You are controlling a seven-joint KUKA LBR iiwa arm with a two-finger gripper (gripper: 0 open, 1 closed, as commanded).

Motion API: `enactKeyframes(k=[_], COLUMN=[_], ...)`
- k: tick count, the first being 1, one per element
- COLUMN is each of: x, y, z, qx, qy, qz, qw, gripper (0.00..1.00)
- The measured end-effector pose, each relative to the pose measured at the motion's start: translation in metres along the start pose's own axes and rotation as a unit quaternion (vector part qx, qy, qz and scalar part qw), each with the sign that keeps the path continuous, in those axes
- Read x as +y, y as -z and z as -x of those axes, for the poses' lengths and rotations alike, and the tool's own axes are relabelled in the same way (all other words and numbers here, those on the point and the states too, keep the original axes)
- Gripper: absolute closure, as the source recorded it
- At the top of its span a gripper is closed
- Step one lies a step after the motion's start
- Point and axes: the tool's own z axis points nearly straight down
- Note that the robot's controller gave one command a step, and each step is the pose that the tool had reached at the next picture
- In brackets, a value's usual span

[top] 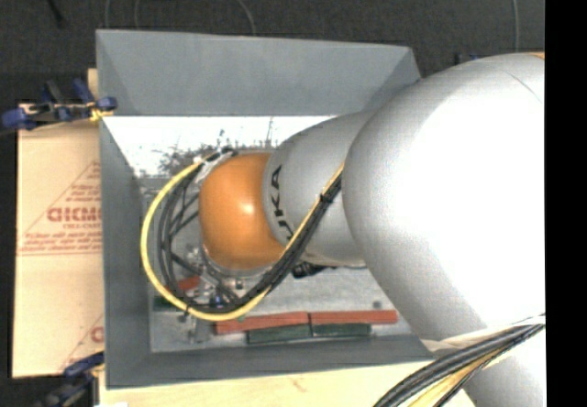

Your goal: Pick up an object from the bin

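In the camera view, you had the arm (431, 213) reaching in from the right, its silver body covering most of the right half of the grey bin (124, 240). The orange cover (237, 213) on the wrist sat over the middle-left of the floor, with yellow and black cables (158, 240) looping round its left side and under its near edge.

Your gripper (209, 291) was low in the near-left part of the bin, under the cover and mostly hidden by it. Whether it was open, closed or gripping anything could not be told from this angle.

The thing closest to it was a small red piece (188, 284) on the floor just to its left, half behind the cables. You could not tell whether the gripper touched it.

A long red bar (321, 320) lay flat near the near wall, running from just right of the gripper toward the right. A dark green bar (303, 333) lay alongside it on its near side.
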Motion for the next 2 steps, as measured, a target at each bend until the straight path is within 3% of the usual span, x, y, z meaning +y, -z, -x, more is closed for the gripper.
enactKeyframes(k=[1,2], x=[-0.0217,-0.0216], y=[0.0027,0.0027], z=[0.0280,0.0280], qx=[0.0008,0.0008], qy=[-0.091,-0.091], qz=[0.000,0.001], qw=[0.9959,0.9958], gripper=[1.00,1.00])
